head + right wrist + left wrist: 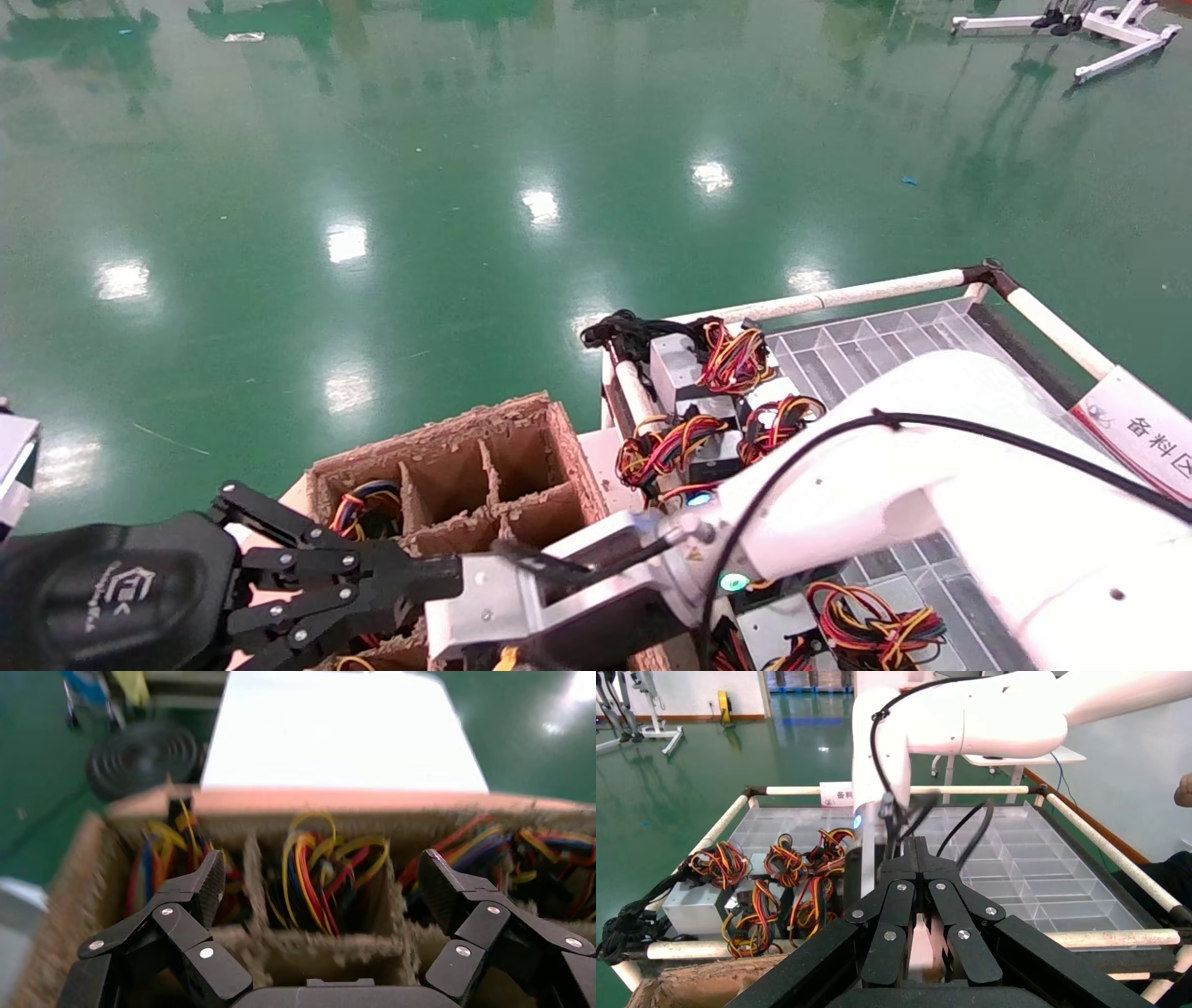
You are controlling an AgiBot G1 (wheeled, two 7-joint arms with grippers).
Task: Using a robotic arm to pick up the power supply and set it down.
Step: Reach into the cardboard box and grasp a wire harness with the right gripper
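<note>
While my right gripper point(320, 881) hangs open over the wired cells of the cardboard box point(309, 948) at mid-frame, nothing is grasped yet, my left gripper point(918, 855) closed

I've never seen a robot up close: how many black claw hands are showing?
2. The left gripper, shut, hangs at the cardboard box's near side; the right gripper, open, hovers over the box's wire-filled compartments.

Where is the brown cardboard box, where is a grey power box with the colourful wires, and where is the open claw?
cardboard divider box point(559, 438), head view, on its far right wall.
power supply point(672, 365), head view, on its grey metal top.
right gripper point(320, 874), right wrist view, midway between its spread fingertips.
</note>
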